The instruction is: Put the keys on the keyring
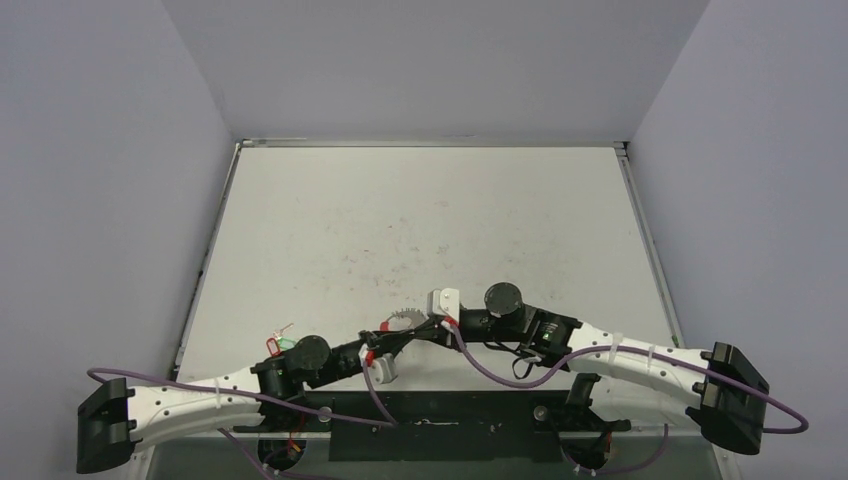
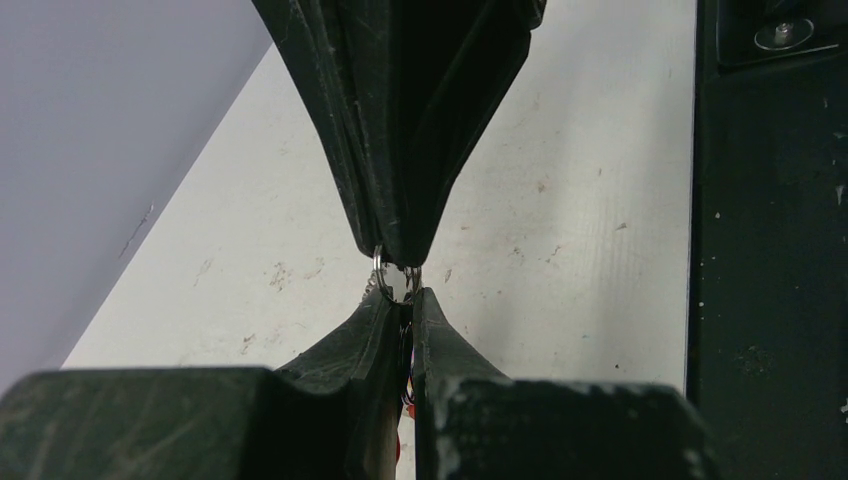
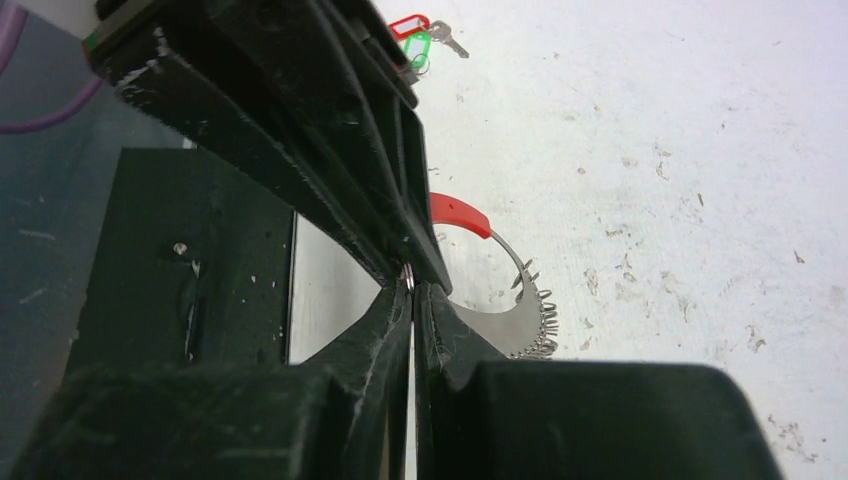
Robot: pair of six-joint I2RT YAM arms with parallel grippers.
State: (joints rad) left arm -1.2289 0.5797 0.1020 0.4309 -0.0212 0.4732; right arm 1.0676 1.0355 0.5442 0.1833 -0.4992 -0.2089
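Note:
Both grippers meet tip to tip near the table's front edge. My left gripper (image 2: 405, 296) is shut on a small metal split ring (image 2: 392, 280), and red and blue bits show deep between its fingers. My right gripper (image 3: 411, 287) comes from the opposite side and is shut on the same small ring (image 3: 408, 274). The keyring (image 3: 505, 250) is a flat silvery crescent edged with small rings, with a red plastic piece (image 3: 458, 213). It lies just behind the tips, partly hidden by the left fingers, and also shows in the top view (image 1: 405, 322). Loose keys (image 3: 415, 35) with red and green tags lie farther left (image 1: 283, 341).
A black base plate (image 1: 450, 425) runs along the near edge between the arm bases. Purple cables (image 1: 500, 372) loop from both arms. A raised metal rim (image 1: 205, 270) borders the white table on its left, back and right sides.

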